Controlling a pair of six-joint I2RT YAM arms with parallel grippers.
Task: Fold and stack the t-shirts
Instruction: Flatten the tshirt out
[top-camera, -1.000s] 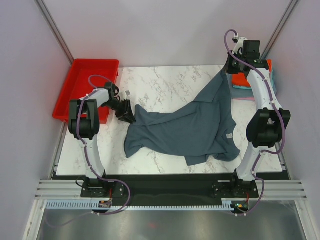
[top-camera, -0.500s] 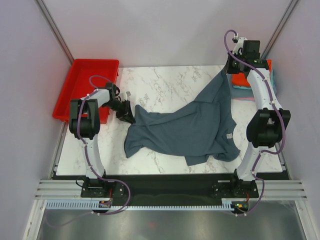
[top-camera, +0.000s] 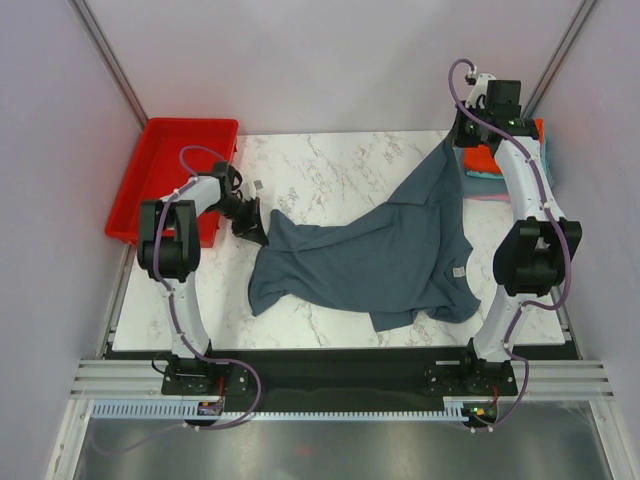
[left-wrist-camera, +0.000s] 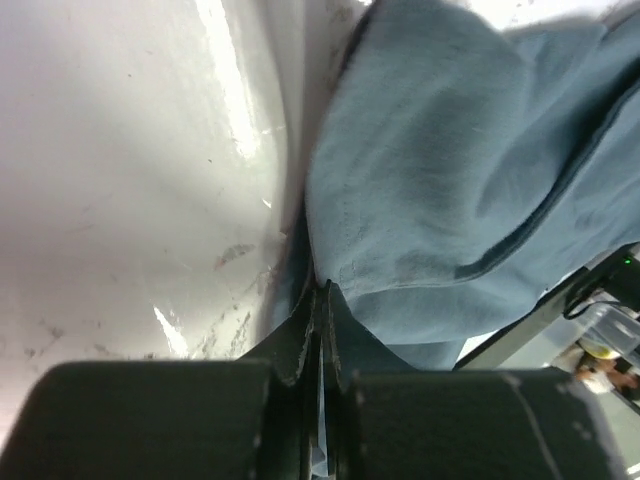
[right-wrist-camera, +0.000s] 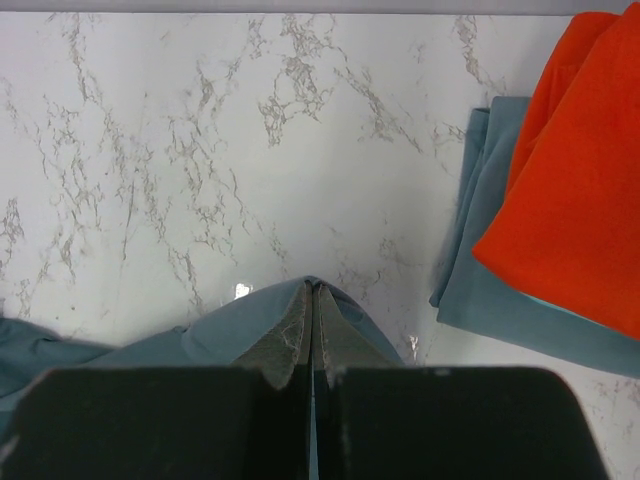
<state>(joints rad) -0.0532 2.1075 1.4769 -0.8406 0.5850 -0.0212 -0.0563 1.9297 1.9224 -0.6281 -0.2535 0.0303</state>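
Top view: large slate blue-grey cloth t-shirt (top-camera: 370, 255) lay crumpled on white marble table (top-camera: 330, 165), strung between both arms.
Left wrist: left gripper (left-wrist-camera: 322, 300) was pinched shut on its edge.
Right wrist: right gripper (right-wrist-camera: 312, 300) was clamped on another edge.
Best drawn apart evenly, then laid flat.

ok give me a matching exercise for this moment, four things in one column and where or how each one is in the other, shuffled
Things:
1 red tray
2 orange-red t-shirt
3 blue-grey t-shirt
4 left tool

Place or state:
a spread across the middle
b shut on a cloth edge
c far left side
d far right corner

Pairs: 1-c, 2-d, 3-a, 4-b
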